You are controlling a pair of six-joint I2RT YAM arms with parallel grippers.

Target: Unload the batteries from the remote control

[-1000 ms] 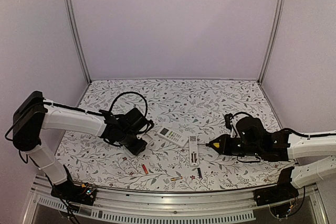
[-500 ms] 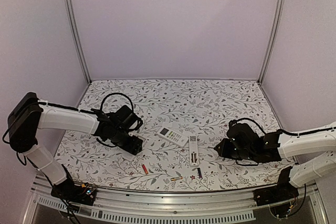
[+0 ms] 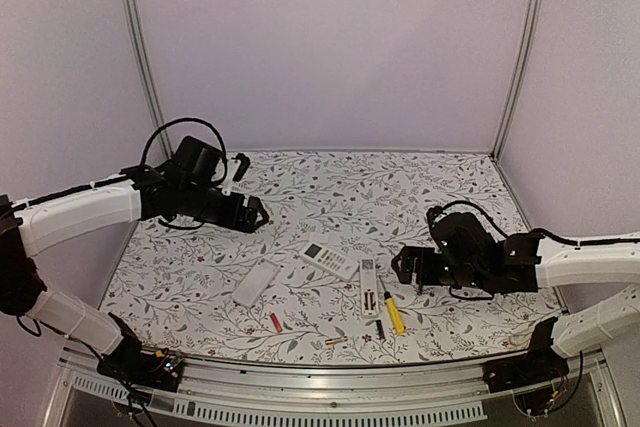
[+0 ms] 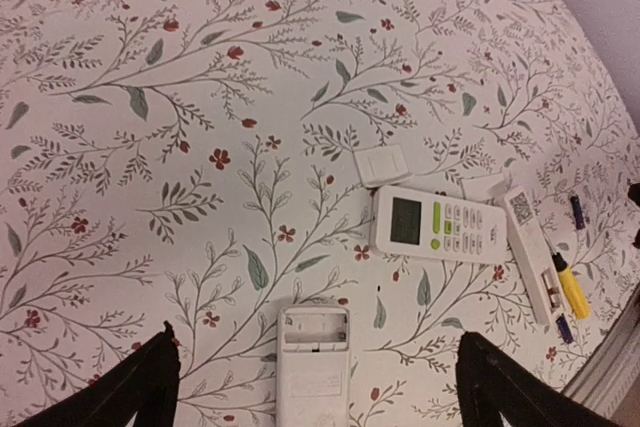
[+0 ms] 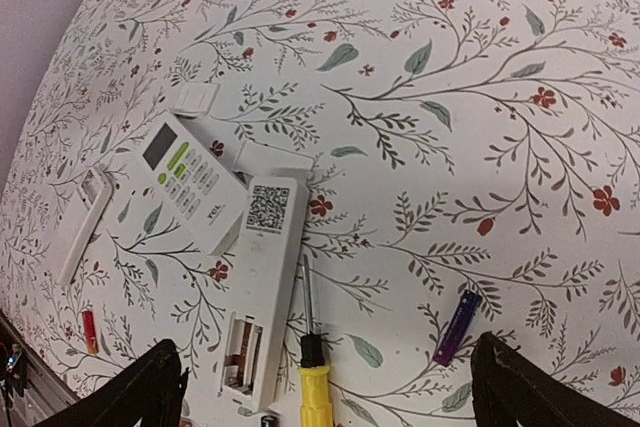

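Observation:
Three white remotes lie near the front. One remote (image 4: 313, 367) lies face-down with an empty battery bay. A screen remote (image 3: 330, 259) is in the middle. A slim remote (image 5: 265, 267) has its bay open, and something reddish shows inside. Loose batteries lie on the cloth: a red battery (image 3: 275, 322), a purple battery (image 5: 457, 327) and a dark battery (image 3: 380, 328). My left gripper (image 3: 250, 215) hangs open high above the face-down remote, holding nothing. My right gripper (image 3: 405, 267) is open and empty, just right of the slim remote.
A yellow-handled screwdriver (image 3: 393, 312) lies beside the slim remote. Two small white covers (image 4: 382, 165) lie behind the screen remote. A small orange piece (image 3: 335, 340) sits near the front edge. The metal rail (image 3: 330, 372) runs along the table front.
My left gripper opened, left the face-down remote and rose back to the left. My right gripper opened and pulled back; the screwdriver now lies on the cloth.

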